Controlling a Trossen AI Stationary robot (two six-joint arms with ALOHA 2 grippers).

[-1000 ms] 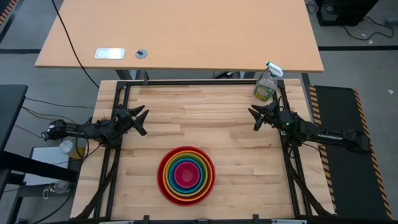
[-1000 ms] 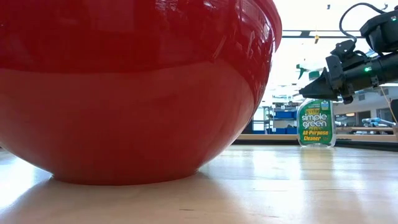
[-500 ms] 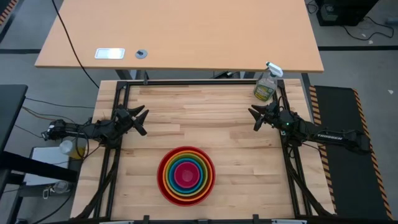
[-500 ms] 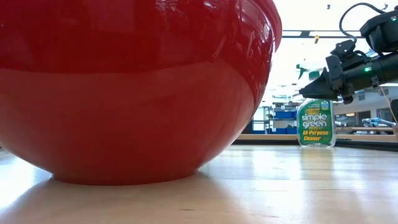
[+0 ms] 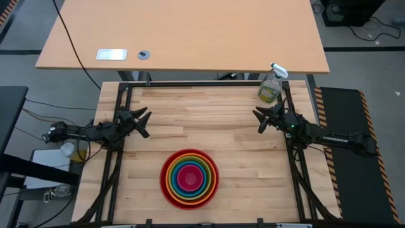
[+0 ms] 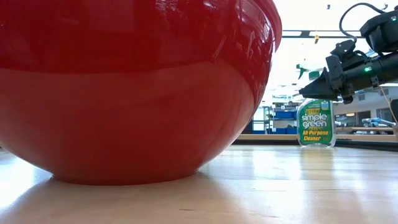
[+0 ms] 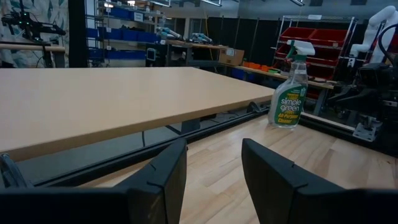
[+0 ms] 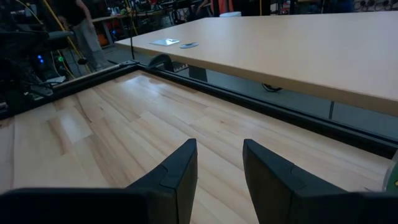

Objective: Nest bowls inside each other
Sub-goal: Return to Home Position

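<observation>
left arm and right arm: matte black slim links. right has white lettering on forearm, green led near wrist, black cable looped above. left gripper fingers: dark angular plates.

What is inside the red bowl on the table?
From above: the orange bowl, lime green bowl, blue bowl and magenta pink bowl, nested inward in that order. Their undersides and the floor of the red bowl are covered.

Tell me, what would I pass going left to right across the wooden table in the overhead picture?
left gripper, open → nested bowls, red outermost, pink in the middle → right gripper, open
</observation>
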